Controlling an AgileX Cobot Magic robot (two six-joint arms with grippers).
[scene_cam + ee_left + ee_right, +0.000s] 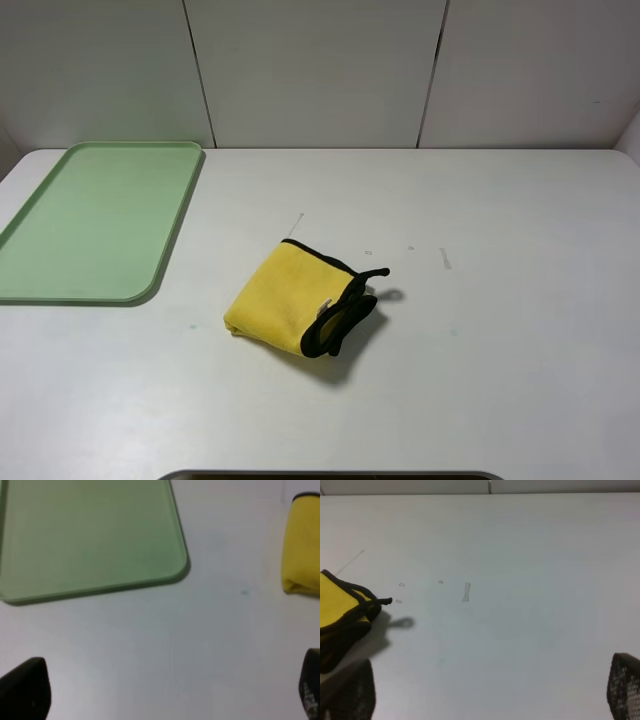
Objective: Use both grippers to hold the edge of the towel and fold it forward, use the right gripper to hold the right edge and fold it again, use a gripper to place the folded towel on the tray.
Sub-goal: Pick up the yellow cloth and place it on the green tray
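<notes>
A yellow towel (292, 296) with black trim lies folded into a small bundle in the middle of the white table. A black hanging loop sticks out on its right side. The green tray (95, 215) is empty at the far left. Neither arm shows in the exterior high view. In the left wrist view my left gripper (167, 690) is open and empty over bare table, with the tray corner (165, 570) and the towel's end (301, 540) ahead. In the right wrist view my right gripper (487, 692) is open and empty, with the towel (337, 612) off to one side.
The white table (500, 300) has a few small marks (444, 258) right of the towel. A white panelled wall (320, 70) stands behind the table. A dark edge (330, 475) shows at the front of the table.
</notes>
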